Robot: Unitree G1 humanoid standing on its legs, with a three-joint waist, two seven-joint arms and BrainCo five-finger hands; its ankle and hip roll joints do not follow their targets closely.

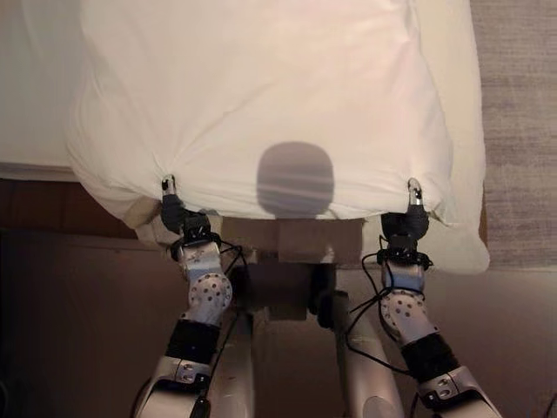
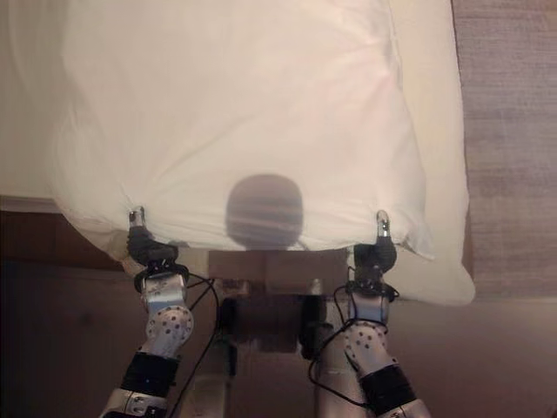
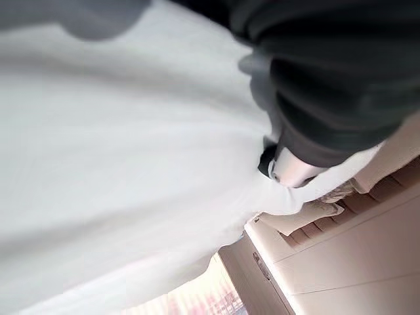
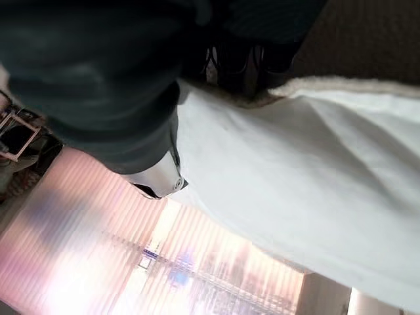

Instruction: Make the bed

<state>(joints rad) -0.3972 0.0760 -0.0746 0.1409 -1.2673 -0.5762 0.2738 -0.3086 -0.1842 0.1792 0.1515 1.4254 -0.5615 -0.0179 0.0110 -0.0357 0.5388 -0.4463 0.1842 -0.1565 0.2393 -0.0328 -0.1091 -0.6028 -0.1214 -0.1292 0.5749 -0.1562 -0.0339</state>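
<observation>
A white duvet is held up and spread wide over the bed, hanging in front of me. My left hand pinches its near edge at the left, with the cloth bunched into folds around the thumb. My right hand pinches the same edge at the right. In the left wrist view the cloth is pinched at the left hand's fingertips. In the right wrist view the duvet runs away from the right hand.
The cream mattress sheet shows past the duvet's right side. A grey woven carpet lies to the right of the bed. Dark wooden floor spreads at the near left, below the bed's edge.
</observation>
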